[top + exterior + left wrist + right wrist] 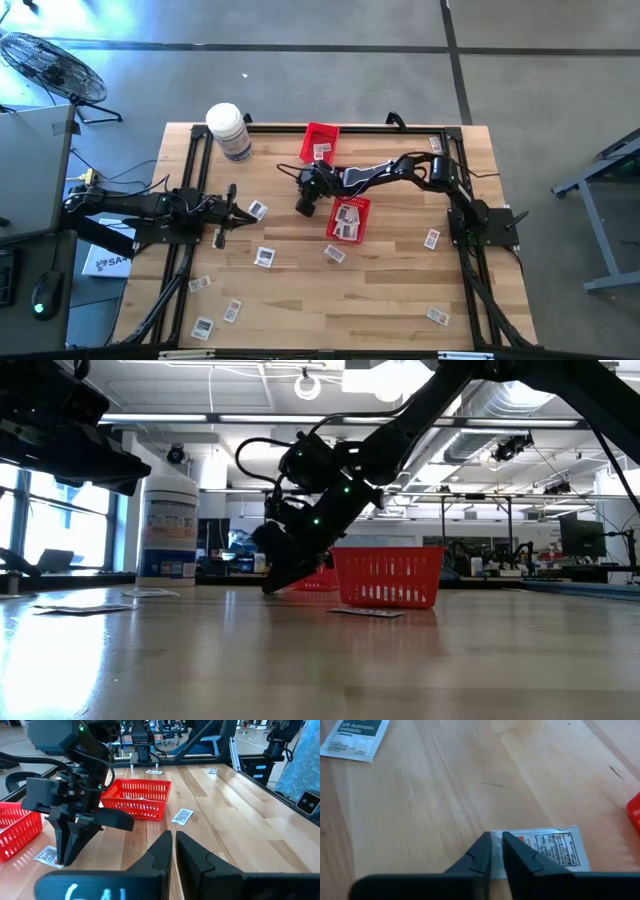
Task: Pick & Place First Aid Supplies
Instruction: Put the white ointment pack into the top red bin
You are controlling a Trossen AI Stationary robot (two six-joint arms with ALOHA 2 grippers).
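Note:
My right gripper reaches across the middle of the table and slants down onto a small white first aid packet with dark print. The packet lies flat on the wood, just left of the nearer red basket. The fingers are shut on its edge. From the left wrist view the same gripper stands with its tips at the table by the packet. My left gripper waits shut at the table's left side, touching nothing. My right gripper pinches the packet's short end edge between its two fingers. The fingers come slanting down from the table's right side. The rest of the packet lies flat on the table.
A second red basket stands at the far middle and a big white jar at the far left. Loose packets lie scattered. Another packet lies beyond the right gripper.

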